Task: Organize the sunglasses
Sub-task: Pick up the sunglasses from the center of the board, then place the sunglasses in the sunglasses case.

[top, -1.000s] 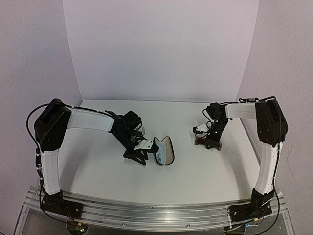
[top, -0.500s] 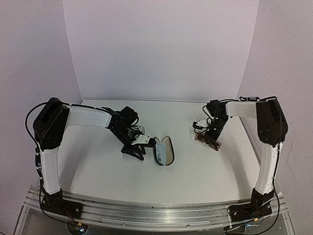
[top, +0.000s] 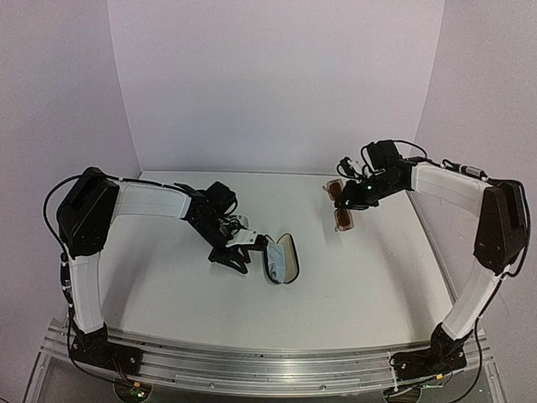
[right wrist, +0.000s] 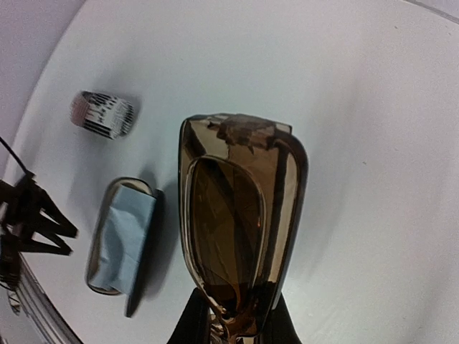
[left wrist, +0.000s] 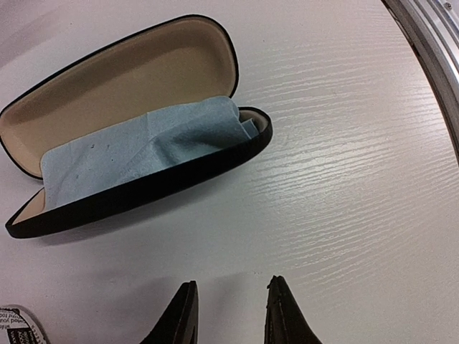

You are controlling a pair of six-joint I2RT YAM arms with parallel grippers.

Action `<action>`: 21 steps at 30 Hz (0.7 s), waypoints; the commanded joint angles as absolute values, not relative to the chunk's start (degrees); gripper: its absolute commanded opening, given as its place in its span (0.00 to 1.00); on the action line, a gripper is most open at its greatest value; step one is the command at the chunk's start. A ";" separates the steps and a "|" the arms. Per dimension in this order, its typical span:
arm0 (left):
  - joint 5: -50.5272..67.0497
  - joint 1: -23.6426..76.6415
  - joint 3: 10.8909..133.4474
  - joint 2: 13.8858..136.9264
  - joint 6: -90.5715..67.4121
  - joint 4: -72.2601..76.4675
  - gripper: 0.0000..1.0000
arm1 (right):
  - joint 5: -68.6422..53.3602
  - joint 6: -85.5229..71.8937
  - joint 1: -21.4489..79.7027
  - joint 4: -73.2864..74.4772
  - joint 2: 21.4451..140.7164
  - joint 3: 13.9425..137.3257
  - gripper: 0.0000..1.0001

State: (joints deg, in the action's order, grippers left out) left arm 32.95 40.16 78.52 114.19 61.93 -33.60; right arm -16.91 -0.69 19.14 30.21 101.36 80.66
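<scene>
My right gripper is shut on the brown translucent sunglasses and holds them folded in the air above the table's right rear. In the right wrist view the brown pair stands up from my fingers. My left gripper is open and empty, low over the table just left of the open black case. In the left wrist view its fingertips are apart over bare table, short of the case. The white-framed pair is out of view.
The open black case has a tan lining and a pale blue cloth in it; it also shows in the right wrist view. A small can with a black-and-white label lies behind it, near the left arm. Walls close the back and sides.
My right gripper has lifted the brown sunglasses off the table and carried them up and toward the back. My left gripper has drawn back slightly from the open case.
</scene>
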 commanded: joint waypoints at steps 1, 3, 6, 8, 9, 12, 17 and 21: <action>34.60 39.97 78.79 112.42 61.08 -31.92 0.25 | -18.91 -23.23 28.64 18.14 99.53 77.78 0.08; 34.65 39.99 78.61 112.43 61.07 -31.66 0.25 | -18.50 -29.14 32.02 15.84 101.09 77.49 0.09; 34.67 39.99 78.19 112.28 61.00 -31.40 0.25 | -18.12 -35.22 35.55 12.46 103.67 77.03 0.09; 34.67 39.99 77.86 112.09 60.98 -31.18 0.25 | -17.79 -37.55 37.33 11.58 105.41 77.09 0.09; 34.73 39.97 77.71 112.06 60.96 -31.11 0.25 | -17.62 -38.11 38.32 11.25 106.15 77.15 0.09; 34.68 39.93 77.52 112.01 60.89 -30.90 0.25 | -17.65 -38.58 39.61 11.03 108.57 77.19 0.09; 34.57 40.00 77.32 111.93 60.95 -30.68 0.25 | -16.98 -38.88 39.64 10.53 111.06 76.20 0.09; 34.59 39.99 77.22 112.03 60.91 -30.53 0.25 | -18.61 -38.47 39.64 10.46 114.70 78.23 0.09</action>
